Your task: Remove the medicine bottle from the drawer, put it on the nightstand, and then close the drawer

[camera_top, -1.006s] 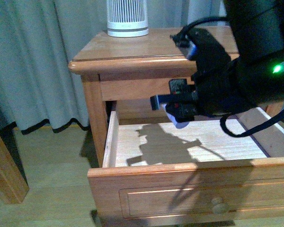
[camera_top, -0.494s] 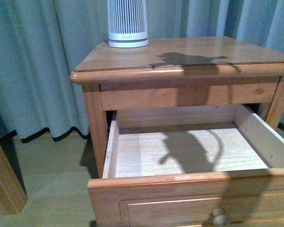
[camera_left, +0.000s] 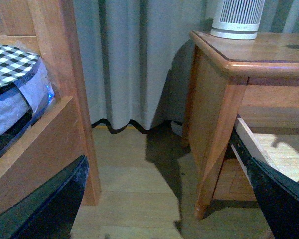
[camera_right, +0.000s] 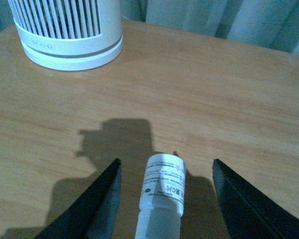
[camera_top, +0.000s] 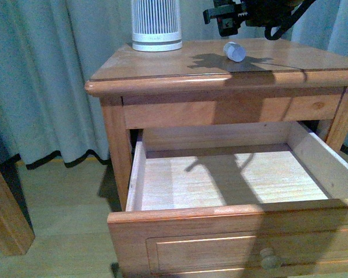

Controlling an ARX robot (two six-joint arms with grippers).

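Observation:
The small white medicine bottle (camera_top: 234, 51) lies on its side on top of the nightstand (camera_top: 162, 66), right of centre. My right gripper (camera_top: 220, 16) hovers just above and behind it, open. In the right wrist view the medicine bottle (camera_right: 162, 191) rests between the spread black fingers (camera_right: 97, 204), touching neither. The drawer (camera_top: 232, 243), the taller one with a round knob (camera_top: 269, 258), stands pulled out, and its pale inside shows nothing in it. My left gripper (camera_left: 164, 199) is open over the floor beside the nightstand (camera_left: 214, 109), holding nothing.
A tall white slatted appliance (camera_top: 156, 23) stands at the back of the nightstand top. Grey curtains (camera_top: 46, 87) hang behind. A plain wooden furniture leg (camera_top: 6, 214) stands at the left, and a bed frame with checked fabric (camera_left: 10, 64) is near my left gripper.
My right arm rose from over the open drawer, left the view, and now hangs above the nightstand top. The bottle now lies loose on that top.

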